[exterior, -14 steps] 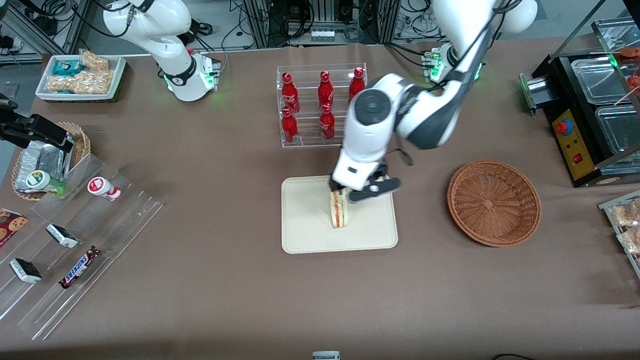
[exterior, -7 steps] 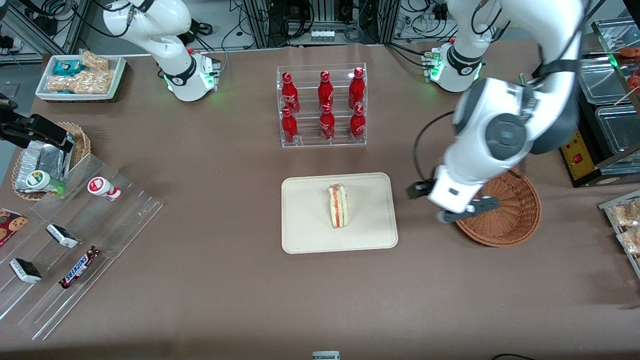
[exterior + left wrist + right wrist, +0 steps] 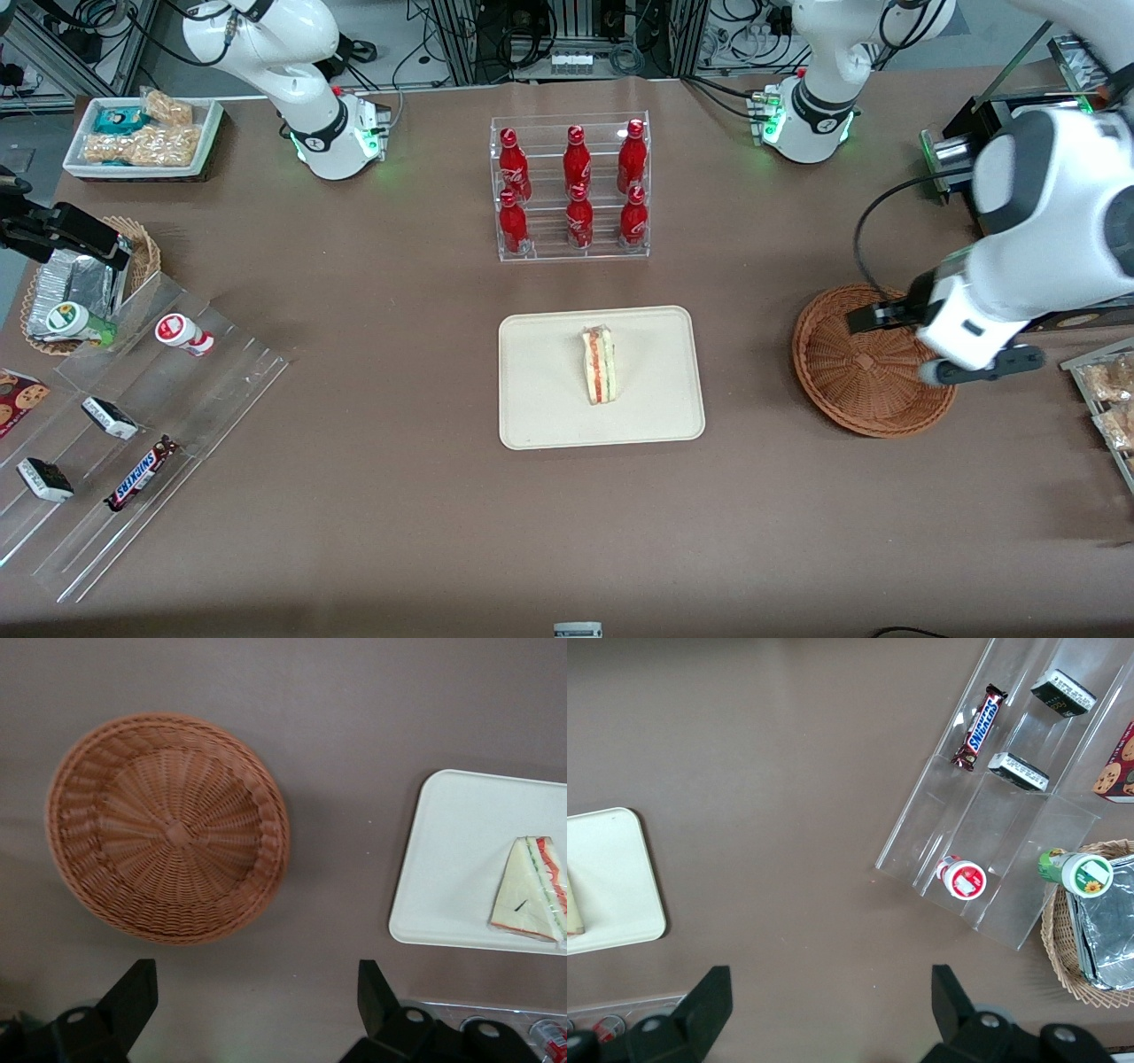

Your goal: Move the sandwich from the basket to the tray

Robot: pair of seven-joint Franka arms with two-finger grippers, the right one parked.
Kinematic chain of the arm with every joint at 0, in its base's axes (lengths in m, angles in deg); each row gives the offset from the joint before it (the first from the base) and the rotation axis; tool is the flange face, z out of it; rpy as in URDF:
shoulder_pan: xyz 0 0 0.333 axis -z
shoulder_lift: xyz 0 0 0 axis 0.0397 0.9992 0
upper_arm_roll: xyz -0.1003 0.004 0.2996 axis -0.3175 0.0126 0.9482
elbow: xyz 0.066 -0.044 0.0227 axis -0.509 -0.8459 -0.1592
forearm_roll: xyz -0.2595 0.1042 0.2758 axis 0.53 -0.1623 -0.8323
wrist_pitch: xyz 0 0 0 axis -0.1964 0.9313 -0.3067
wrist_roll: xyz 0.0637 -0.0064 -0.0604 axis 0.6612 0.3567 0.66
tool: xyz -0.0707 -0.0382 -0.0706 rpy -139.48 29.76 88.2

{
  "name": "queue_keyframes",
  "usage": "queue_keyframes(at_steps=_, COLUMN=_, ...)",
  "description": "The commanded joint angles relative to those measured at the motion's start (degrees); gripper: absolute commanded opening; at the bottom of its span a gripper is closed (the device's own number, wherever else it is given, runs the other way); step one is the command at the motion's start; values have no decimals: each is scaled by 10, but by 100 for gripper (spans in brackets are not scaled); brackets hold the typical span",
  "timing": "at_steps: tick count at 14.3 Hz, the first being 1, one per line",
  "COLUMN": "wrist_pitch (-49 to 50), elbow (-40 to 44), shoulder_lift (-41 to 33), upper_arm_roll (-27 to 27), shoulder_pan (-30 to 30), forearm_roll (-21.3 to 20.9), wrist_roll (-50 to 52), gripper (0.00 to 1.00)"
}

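The sandwich (image 3: 600, 365) (image 3: 532, 890), a pale wedge with red and green filling, lies on the cream tray (image 3: 549, 416) (image 3: 452, 842) near its middle. The reddish-brown round basket (image 3: 864, 372) (image 3: 168, 828) stands empty beside the tray, toward the working arm's end of the table. My left gripper (image 3: 943, 344) (image 3: 257, 992) hovers high over the basket's rim on the side toward the tray. It is open, with nothing between its black fingers (image 3: 133, 992). A corner of the tray (image 3: 611, 868) shows in the right wrist view.
A clear rack of red bottles (image 3: 571, 190) stands farther from the front camera than the tray. A black machine (image 3: 1019, 239) and a tray of snack packets (image 3: 1107, 399) sit close to the basket at the working arm's end. Acrylic shelves with snacks (image 3: 133, 425) lie toward the parked arm's end.
The gripper let go of the sandwich on the tray, rose and swung away to the basket toward the working arm's end. The sandwich has stayed where it was set.
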Motion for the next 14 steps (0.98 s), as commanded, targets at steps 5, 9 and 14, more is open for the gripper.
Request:
queue_keyframes(at_steps=5, wrist_pitch=31, elbow=-22, shoulder_lift=-99, upper_arm_roll=-11, shoulder_pan=-69, forearm_roll=0, wrist_roll=-110, gripper=100)
queue_keyframes(at_steps=9, wrist_pitch=30, elbow=-14, shoulder_lift=-106, upper_arm_roll=-15, shoulder_pan=-65, forearm_roll=-31, wrist_roll=-146, gripper=100)
queue_keyframes(at_steps=14, wrist_pitch=50, elbow=6, shoulder_lift=-106, upper_arm_roll=-12, shoulder_pan=-35, forearm_roll=-33, wrist_roll=-145, gripper=100)
